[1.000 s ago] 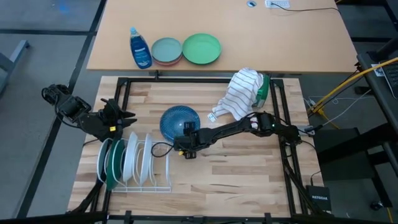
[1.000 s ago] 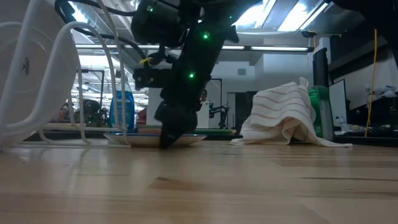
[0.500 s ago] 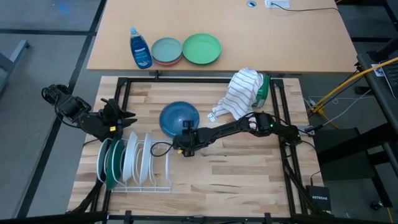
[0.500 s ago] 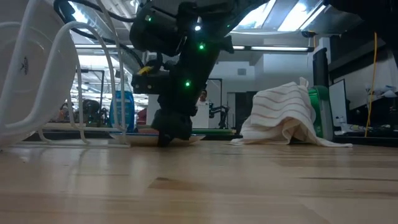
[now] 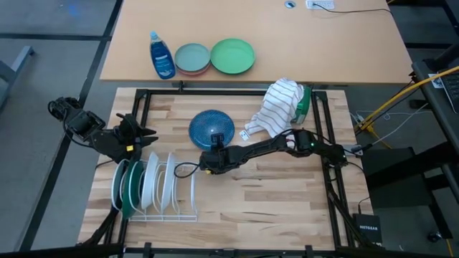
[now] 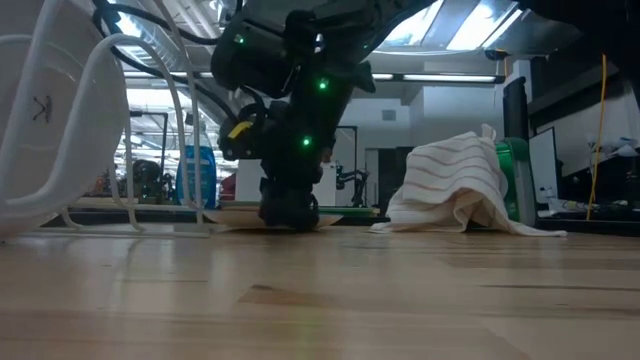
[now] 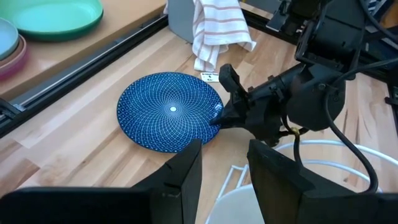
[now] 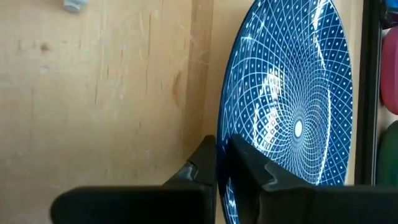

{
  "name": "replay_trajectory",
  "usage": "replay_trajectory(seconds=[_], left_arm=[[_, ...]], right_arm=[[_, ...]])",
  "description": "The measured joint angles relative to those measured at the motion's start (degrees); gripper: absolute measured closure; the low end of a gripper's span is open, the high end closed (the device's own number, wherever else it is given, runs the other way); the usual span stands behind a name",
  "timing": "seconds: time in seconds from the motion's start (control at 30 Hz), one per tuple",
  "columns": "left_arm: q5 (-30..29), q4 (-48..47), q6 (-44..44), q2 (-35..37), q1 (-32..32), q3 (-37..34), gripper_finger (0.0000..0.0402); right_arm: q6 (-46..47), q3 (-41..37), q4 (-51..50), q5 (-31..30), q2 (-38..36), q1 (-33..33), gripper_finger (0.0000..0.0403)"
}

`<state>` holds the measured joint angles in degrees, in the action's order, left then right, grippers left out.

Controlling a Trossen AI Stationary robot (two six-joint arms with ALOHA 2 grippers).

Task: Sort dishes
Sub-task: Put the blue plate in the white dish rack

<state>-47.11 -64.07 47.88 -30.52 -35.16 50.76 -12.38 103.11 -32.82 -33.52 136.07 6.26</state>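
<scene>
1. Since a second ago we see the right gripper point(image 5: 209, 162) pinch shut on the blue patterned plate point(image 5: 211, 127), shifted slightly away from the rack.
2. Plate rim sits between its fingers, still on the table point(image 5: 287, 201).
3. Left gripper point(image 5: 147, 135) waits part-open above the dish rack point(image 5: 159, 204); we judge lifting comes next.

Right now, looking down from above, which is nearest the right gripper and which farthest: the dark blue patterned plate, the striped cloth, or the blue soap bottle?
1. Dark blue patterned plate: the right gripper is closed on its near rim.
2. White striped cloth: bunched by the workbench's far right side.
3. Blue soap bottle: on the tan table beyond, beside the stacked plates.
</scene>
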Motion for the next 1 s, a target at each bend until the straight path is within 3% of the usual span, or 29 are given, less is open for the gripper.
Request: replay_trajectory(seconds=[0.23,0.7,1.0], left_arm=[[0.0,0.0,-1.6,0.0,0.0,0.0,0.0282],[0.0,0.5,-1.8,0.0,0.0,0.0,0.0282],[-1.3,1.8,-6.6,-0.7,0.0,0.0,0.0282]], right_arm=[[1.0,0.0,-0.6,0.8,-1.6,0.0,0.0379],[8.2,0.0,-0.4,10.1,-7.8,0.0,0.0380],[11.1,0.1,-0.1,13.8,-10.2,0.1,0.0380]])
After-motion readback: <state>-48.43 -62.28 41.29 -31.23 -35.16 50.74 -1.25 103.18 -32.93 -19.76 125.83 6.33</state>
